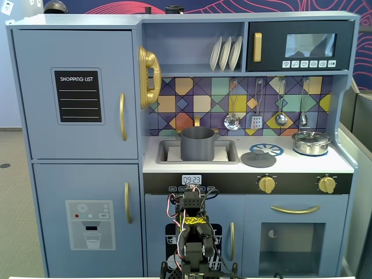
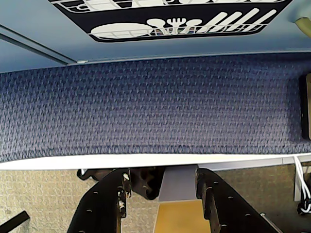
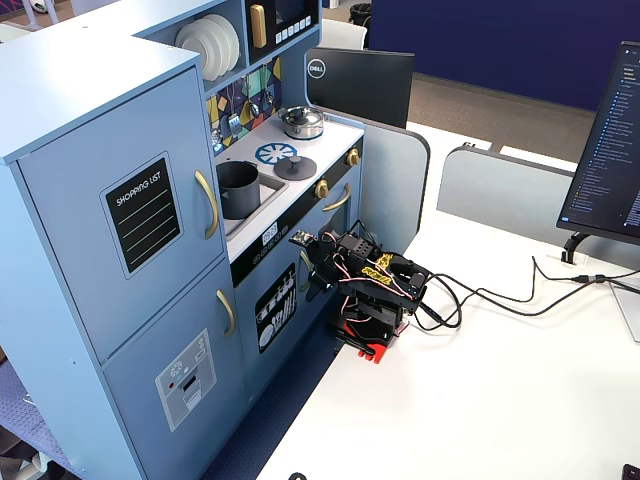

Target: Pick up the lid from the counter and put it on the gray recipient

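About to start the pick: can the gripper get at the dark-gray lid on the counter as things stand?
Probably yes. The lid lies bare on the counter, apart from the gray pot and silver pot. The gripper is folded low, below counter height.

The lid [image 1: 258, 158] and the gray recipient [image 1: 197, 143] look dull and matt. At 3 o'clock from the lid, the silver pot [image 1: 311, 142] is shiny metal. The counter [image 1: 343, 165] is smooth and painted. The carpet [image 2: 146, 107] is rough woven cloth. The gripper [image 2: 163, 187] is black plastic.
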Controlling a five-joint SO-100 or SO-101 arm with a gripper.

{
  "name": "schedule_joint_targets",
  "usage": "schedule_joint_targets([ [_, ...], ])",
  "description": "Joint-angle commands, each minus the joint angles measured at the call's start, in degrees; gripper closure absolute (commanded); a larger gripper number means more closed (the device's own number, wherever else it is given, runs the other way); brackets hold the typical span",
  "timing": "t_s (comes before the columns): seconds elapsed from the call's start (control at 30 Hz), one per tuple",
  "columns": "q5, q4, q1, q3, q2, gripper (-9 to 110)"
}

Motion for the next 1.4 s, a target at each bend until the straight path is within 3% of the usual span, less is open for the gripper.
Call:
schedule_joint_targets([
  [0.0,2.4,9.9,5.5,-0.2,-0.4,101],
  [0.57,3.0,6.3,6.0,-1.8,-0.5,101],
  [0.9,-3.6,3.8,9.5,-43.9,-22.8,101],
  [1.17,-4.3,2.4,10.6,-46.8,-23.7,101],
  [1.27,-6.3,-6.1,13.4,-46.8,-22.5,101],
  [1.37,-6.2,-28.2,16.8,-44.5,-20.7,101],
])
